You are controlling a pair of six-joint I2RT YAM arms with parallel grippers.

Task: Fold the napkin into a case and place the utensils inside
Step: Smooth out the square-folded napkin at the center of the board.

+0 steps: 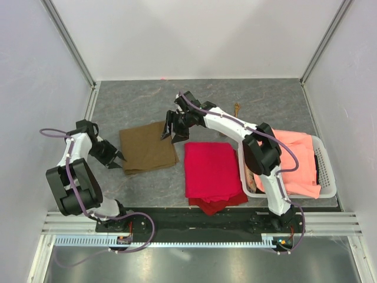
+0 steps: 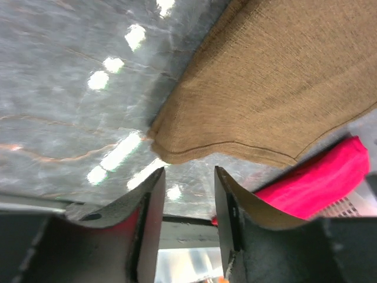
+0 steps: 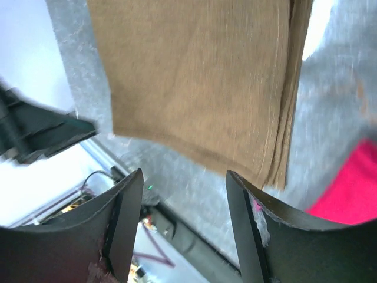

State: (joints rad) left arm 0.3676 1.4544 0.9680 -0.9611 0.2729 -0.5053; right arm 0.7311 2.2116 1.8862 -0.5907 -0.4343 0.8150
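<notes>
Coarse-woven olive napkin [image 1: 148,147] — folded square, seemingly several layers

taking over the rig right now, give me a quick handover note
Left pincer: open, empty, by the napkin's near left corner.
Right pincer: open, empty, by the napkin's far right corner.
Napkin: flat on the table, folded in layers but wide, not a case yet.
Utensils: on the bare table beyond the right arm, not in anything.
Left to do: fold the napkin down into a case, then put the utensils inside.
</notes>
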